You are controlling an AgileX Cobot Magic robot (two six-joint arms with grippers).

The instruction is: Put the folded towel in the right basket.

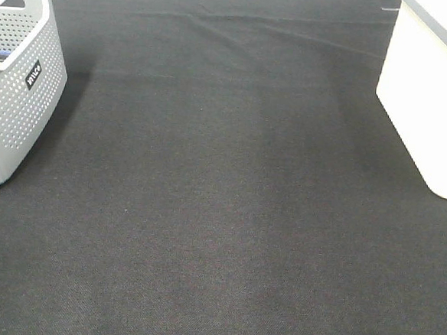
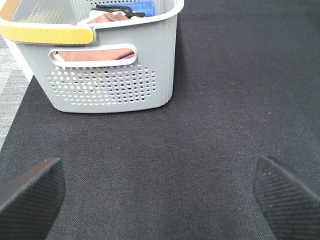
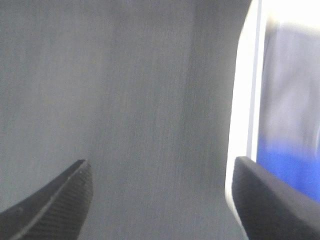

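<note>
A grey perforated basket [image 1: 18, 92] stands at the far left of the black mat; the left wrist view shows it [image 2: 100, 75] holding folded towels, a brown one [image 2: 95, 54] and a blue one [image 2: 140, 7]. A white basket [image 1: 432, 98] stands at the far right; the right wrist view shows its white rim [image 3: 242, 115] with something blue [image 3: 287, 165] inside. My left gripper [image 2: 160, 195] is open and empty above the mat in front of the grey basket. My right gripper [image 3: 160, 200] is open and empty beside the white basket. Neither arm shows in the exterior high view.
A black mat [image 1: 220, 213] covers the table between the two baskets. A yellow handle [image 2: 47, 34] lies across the grey basket's rim. The mat's edge and a grey floor [image 2: 10, 95] show beside that basket in the left wrist view.
</note>
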